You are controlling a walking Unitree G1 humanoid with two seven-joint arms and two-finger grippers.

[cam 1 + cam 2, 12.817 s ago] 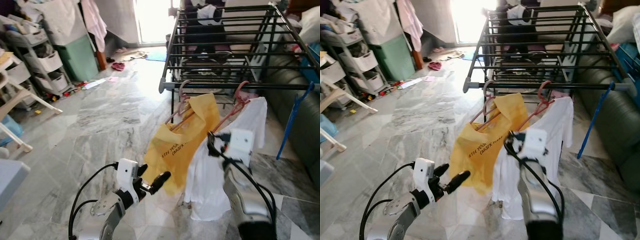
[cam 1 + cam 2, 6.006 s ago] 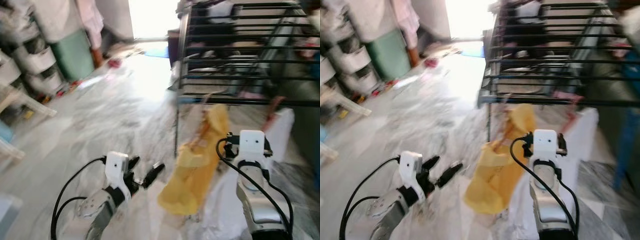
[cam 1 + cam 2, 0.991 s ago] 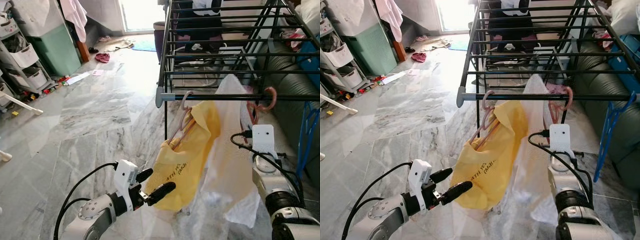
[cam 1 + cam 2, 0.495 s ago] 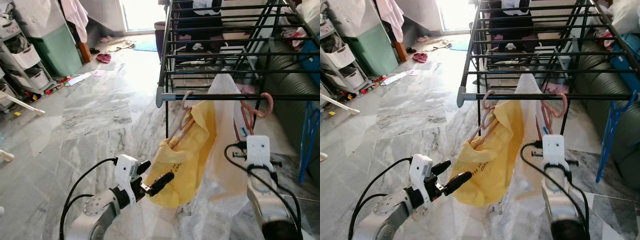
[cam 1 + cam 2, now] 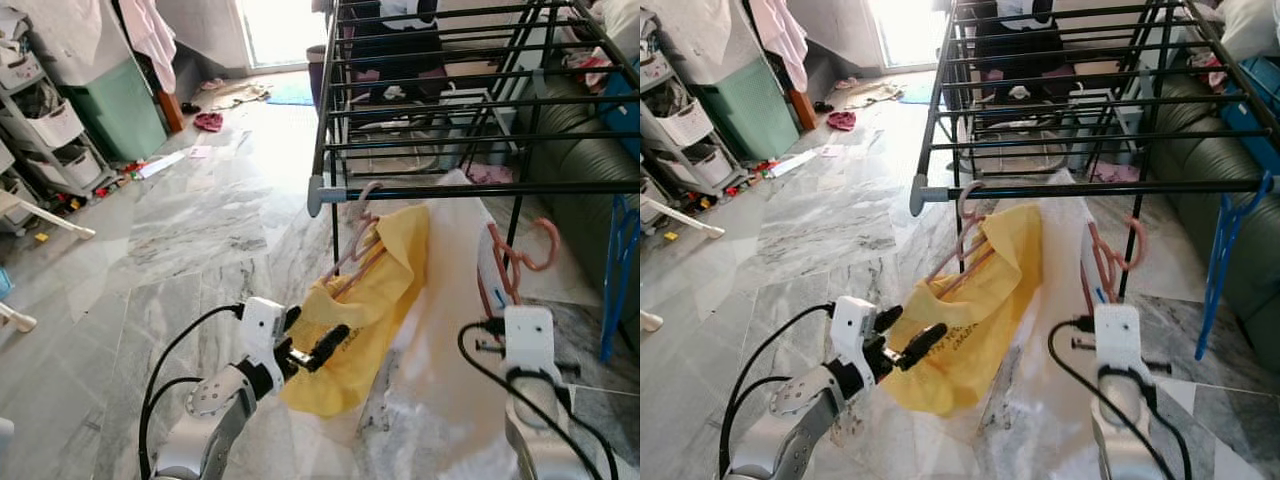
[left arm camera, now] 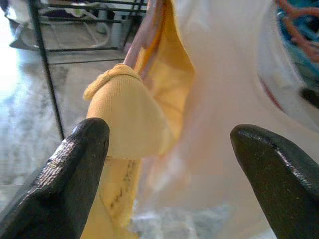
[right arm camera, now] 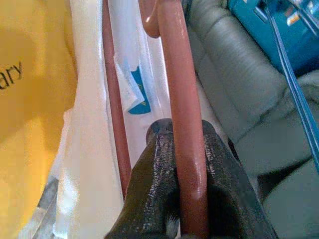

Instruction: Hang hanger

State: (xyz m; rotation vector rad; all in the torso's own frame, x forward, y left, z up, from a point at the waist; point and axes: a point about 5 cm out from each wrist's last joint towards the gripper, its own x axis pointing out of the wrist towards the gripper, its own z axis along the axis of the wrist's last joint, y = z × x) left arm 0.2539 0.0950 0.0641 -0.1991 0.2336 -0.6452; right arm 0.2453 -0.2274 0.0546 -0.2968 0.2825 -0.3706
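Hanger (image 5: 512, 262) now off rail (image 5: 480, 190), lower.

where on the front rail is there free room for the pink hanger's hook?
Free: the front rail between the yellow shirt and the blue hanger. The pink hanger, carrying the white shirt and gripped by the right gripper, sits just below that stretch. Crowded: the rail's left end, where the yellow shirt's hanger hooks on and the open left gripper hovers.

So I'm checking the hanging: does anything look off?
Yes. The pink hanger with the white shirt is off the rack bar, held below it by the right gripper.
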